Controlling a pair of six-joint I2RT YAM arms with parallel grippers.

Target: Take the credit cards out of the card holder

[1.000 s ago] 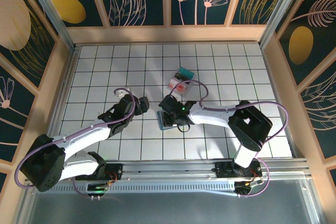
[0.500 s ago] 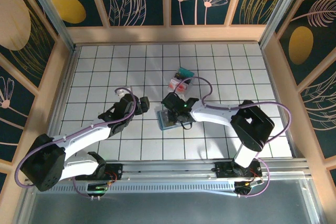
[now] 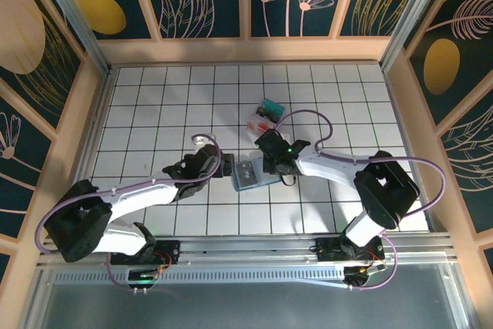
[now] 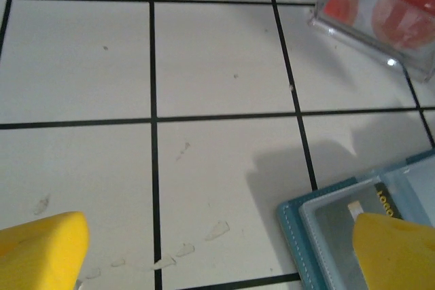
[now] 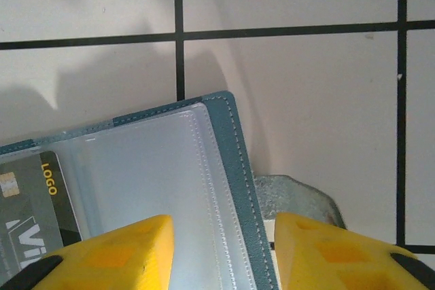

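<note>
left gripper (image 4: 217, 252): spread wide | right gripper (image 5: 221, 252): apparently parted

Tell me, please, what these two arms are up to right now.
Both arms are working on an open card holder lying flat on the tiled table. The right gripper is open, with its fingers on either side of one edge of the holder. The left gripper is open at the opposite corner. A dark card sits in a clear sleeve of the holder, and a clear plastic box lies farther back.
</note>
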